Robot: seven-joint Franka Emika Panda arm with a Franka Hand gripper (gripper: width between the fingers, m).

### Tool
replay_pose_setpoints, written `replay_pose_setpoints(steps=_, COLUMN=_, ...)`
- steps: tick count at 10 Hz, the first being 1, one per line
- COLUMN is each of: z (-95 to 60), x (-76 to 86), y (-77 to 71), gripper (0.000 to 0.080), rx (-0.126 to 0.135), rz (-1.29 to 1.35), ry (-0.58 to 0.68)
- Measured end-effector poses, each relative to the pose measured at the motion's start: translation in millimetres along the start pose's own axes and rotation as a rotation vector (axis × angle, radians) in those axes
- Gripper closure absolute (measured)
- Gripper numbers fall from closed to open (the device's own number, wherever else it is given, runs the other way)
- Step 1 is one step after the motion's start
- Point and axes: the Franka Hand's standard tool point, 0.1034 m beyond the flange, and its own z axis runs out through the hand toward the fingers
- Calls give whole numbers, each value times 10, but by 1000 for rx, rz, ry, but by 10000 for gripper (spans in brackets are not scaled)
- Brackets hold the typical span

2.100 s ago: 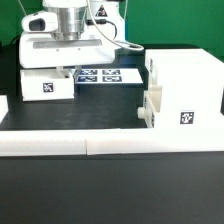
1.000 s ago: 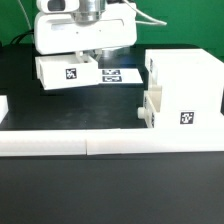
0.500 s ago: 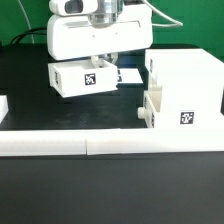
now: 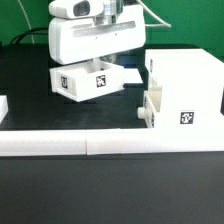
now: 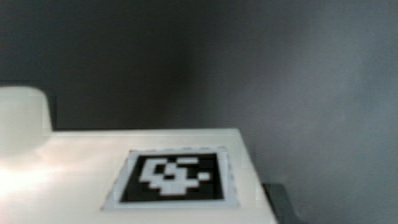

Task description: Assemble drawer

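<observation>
My gripper (image 4: 96,64) is shut on a shallow white drawer tray (image 4: 78,84) and holds it level above the black table, left of the housing. The tray's near face carries a square tag (image 4: 99,80). The tall white box housing (image 4: 185,85) stands at the exterior view's right, with a tag (image 4: 186,117) on its side and a second tray's knob (image 4: 140,112) sticking out of its open front. In the wrist view the held tray's white surface (image 5: 71,180) and a tag (image 5: 173,177) fill the lower part. My fingertips are hidden there.
A long low white border wall (image 4: 110,145) runs across the front of the table. The marker board (image 4: 128,76) lies behind the held tray, mostly hidden by it. A small white piece (image 4: 3,103) shows at the exterior view's left edge.
My gripper has lifted the tray off the table and carried it toward the exterior view's right, nearer the housing. The tray has turned as it rose. The housing has not moved.
</observation>
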Motion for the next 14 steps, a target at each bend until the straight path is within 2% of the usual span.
replay_pose_setpoints(steps=2, z=-79, x=112, y=77, gripper=757, rx=-5, rz=-172, ry=-18)
replay_pose_setpoints(steps=4, z=-155, x=98, y=216, gripper=757, rx=15, rz=-342, ry=-42)
replay_pose_setpoints(steps=9, z=-121, x=19, y=272, gripper=757, rx=16, rz=-748, ry=-61)
replay_pose_setpoints(steps=11, z=-161, x=96, y=377, gripper=757, rx=17, rz=-887, ry=-75)
replay_pose_setpoints(steps=14, z=-158, x=192, y=478, gripper=757, rx=5, rz=-903, ry=-72)
